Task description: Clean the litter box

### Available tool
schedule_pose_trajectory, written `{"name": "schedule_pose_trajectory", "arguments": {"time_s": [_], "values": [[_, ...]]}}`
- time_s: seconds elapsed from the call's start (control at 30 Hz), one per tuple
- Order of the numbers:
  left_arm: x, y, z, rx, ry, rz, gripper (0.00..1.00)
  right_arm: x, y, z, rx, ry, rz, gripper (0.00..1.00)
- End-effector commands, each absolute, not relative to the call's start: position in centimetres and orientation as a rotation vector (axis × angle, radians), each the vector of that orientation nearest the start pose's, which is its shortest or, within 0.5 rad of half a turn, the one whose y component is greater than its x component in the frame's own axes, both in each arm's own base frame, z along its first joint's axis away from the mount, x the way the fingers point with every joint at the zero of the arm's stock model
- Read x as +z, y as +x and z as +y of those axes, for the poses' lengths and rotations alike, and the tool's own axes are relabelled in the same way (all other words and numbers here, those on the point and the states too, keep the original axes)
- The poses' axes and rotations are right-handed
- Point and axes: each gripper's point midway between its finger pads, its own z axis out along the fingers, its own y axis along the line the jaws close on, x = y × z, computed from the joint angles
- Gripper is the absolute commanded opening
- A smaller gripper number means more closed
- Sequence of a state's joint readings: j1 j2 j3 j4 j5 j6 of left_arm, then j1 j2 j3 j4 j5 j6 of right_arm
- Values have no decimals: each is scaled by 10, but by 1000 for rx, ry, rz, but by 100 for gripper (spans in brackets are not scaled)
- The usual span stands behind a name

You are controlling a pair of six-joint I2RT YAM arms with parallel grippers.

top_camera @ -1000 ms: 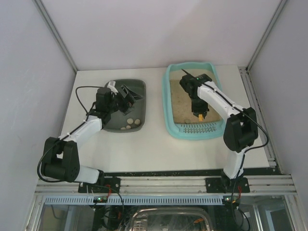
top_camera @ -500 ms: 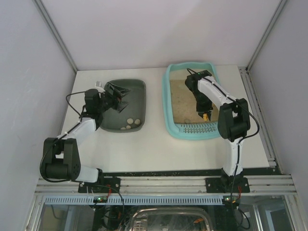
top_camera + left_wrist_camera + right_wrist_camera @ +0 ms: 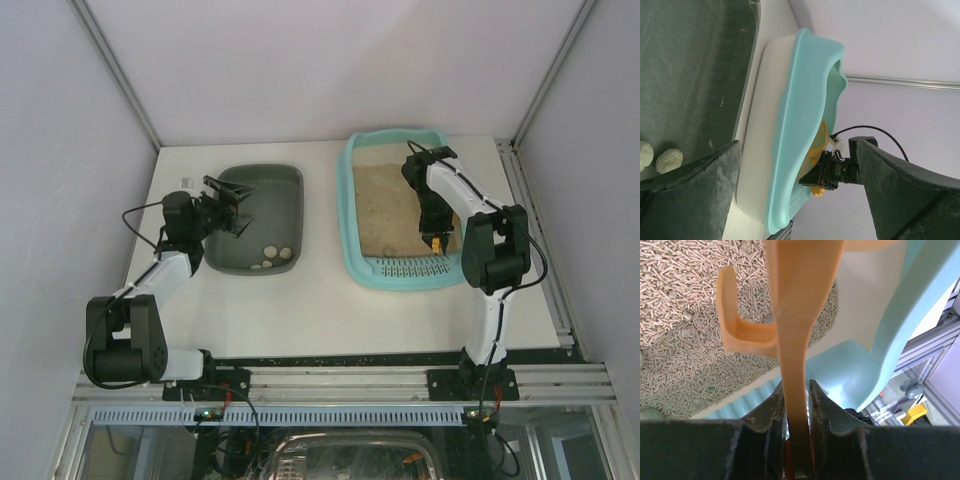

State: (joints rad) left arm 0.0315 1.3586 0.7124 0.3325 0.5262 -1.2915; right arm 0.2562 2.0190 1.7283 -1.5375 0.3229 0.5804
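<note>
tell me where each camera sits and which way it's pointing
Top external: fixed above and behind the bases, looking down on the grey tub and litter box; both whole arms show, left gripper open, right gripper in the box.
Left wrist: over the tub, looking sideways at the litter box's outer wall; its own spread fingers frame the shot.
Right wrist: inside the litter box, looking along the orange scoop onto the litter; its fingers clamp the handle.
Shared: top and left wrist both show tub, litter box and right gripper.
</note>
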Motion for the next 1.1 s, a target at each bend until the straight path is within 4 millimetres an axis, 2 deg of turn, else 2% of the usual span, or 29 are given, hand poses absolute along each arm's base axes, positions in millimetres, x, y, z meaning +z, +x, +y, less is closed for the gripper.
{"name": "schedule_pose_trajectory", "arguments": {"time_s": [0.0, 0.23, 0.4, 0.5, 0.6, 0.73, 0.8, 0.9, 1.07], "values": [[207, 390, -107, -1303, -911, 1822, 100, 95, 279, 31, -695, 456, 3241, 0], [204, 391, -108, -1308, -916, 1837, 100, 77, 282, 42, -591, 470, 3321, 0], [201, 391, -108, -1307, -922, 1845, 100, 62, 290, 66, -440, 449, 3388, 0], [199, 391, -108, -1306, -927, 1851, 100, 55, 302, 85, -347, 431, 3398, 0], [197, 392, -108, -1303, -928, 1853, 100, 60, 325, 108, -235, 385, 3343, 0], [195, 393, -107, -1296, -930, 1857, 100, 81, 352, 144, 42, 345, 3242, 0], [193, 393, -107, -1293, -935, 1862, 100, 91, 360, 154, 158, 338, 3191, 0], [191, 394, -106, -1276, -935, 1866, 100, 100, 367, 152, 218, 378, 3130, 0], [188, 396, -105, -1255, -924, 1886, 100, 87, 355, 144, 280, 425, 3133, 0]]}}
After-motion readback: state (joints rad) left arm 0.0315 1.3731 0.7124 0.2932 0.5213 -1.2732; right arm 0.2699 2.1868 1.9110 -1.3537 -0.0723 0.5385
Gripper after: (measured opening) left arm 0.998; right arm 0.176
